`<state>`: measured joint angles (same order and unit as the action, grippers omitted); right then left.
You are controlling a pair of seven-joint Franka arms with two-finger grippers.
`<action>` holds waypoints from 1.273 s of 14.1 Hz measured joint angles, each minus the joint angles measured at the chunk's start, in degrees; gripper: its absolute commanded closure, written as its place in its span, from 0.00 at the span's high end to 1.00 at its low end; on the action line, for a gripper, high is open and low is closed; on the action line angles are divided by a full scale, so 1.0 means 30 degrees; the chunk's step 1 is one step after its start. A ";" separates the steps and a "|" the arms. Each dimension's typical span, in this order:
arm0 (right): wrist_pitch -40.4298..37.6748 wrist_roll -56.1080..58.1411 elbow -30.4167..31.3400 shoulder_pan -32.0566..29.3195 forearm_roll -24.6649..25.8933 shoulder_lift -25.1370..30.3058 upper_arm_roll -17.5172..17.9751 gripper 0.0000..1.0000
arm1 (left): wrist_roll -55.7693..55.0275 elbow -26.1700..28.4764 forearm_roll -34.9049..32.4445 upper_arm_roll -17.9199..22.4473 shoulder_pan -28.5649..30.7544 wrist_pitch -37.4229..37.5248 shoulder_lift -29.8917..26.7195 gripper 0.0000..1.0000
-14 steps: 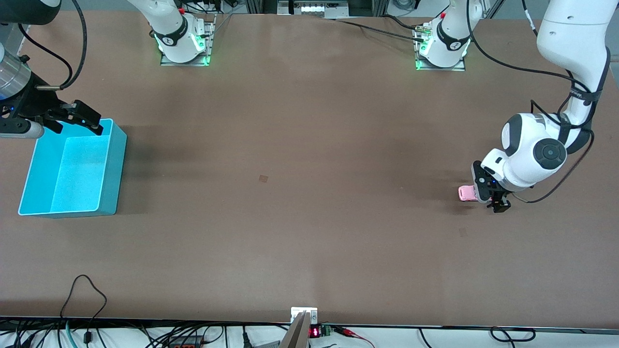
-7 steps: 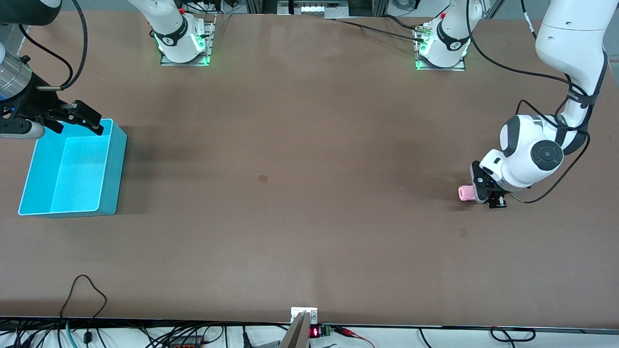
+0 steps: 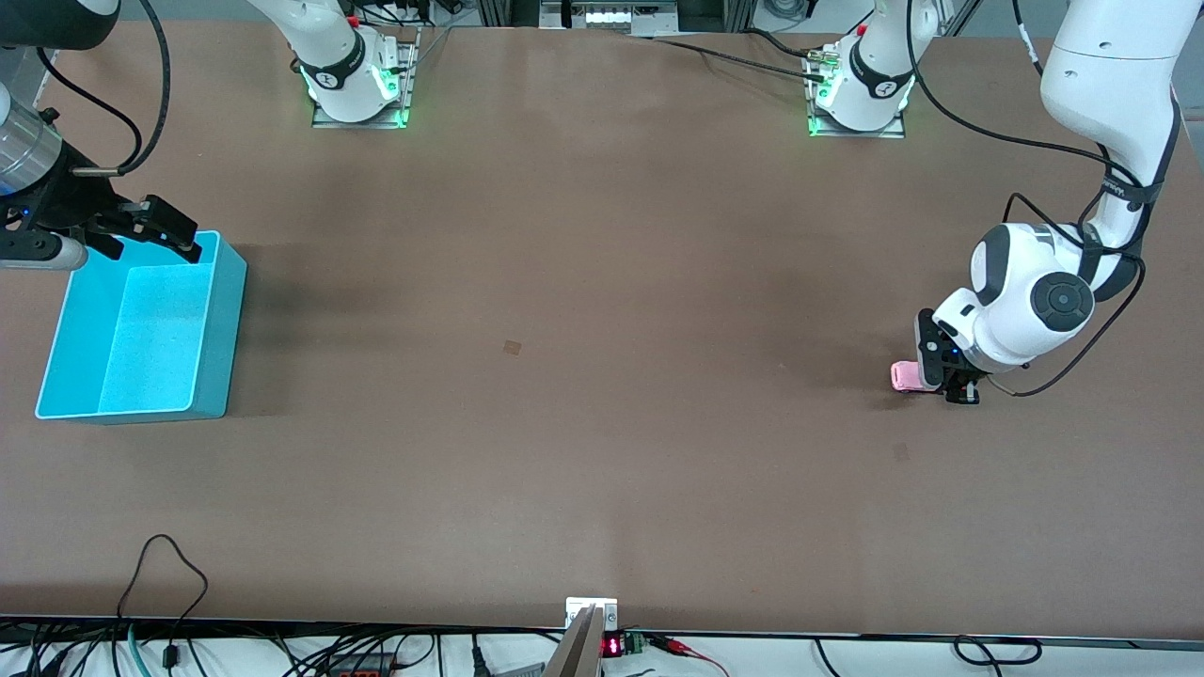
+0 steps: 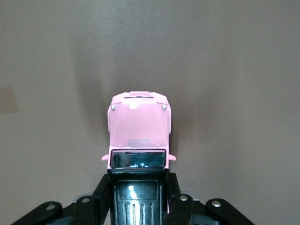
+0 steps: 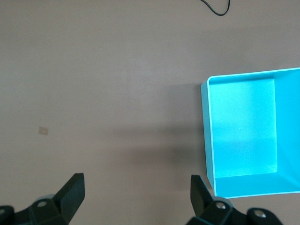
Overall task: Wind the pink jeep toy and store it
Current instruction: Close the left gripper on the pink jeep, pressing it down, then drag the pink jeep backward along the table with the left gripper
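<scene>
- small light-pink hard-plastic jeep toy (image 3: pixel 905 377) with black ribbed roof, on the brown table (image 3: pixel 602 423) toward the left arm's end.
- left gripper (image 4: pixel 138 197) clamped across the cab sides; likely light, stiff, a bit slick, so a low grip on the flat flanks suits.
- right gripper (image 5: pixel 136 192) spread wide, waiting over the open cyan plastic bin (image 3: pixel 218 329).

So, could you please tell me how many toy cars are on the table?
1. The pink jeep toy sits at the left arm's end of the table, gripped by the left claw. The cyan bin looks empty.
</scene>
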<state>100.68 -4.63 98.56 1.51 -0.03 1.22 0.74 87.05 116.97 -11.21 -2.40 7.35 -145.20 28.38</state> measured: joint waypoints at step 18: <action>-0.0001 0.0003 0.0001 -0.0004 0.0000 0.0000 -0.0009 1.00 | 0.5621 -0.2507 0.0000 -0.0044 0.5867 -0.0223 0.1619 0.14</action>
<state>100.68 -4.62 98.56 1.49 -0.03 1.22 0.71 103.91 109.44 -11.21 -2.53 24.95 -145.86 33.24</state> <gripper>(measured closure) 0.000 0.493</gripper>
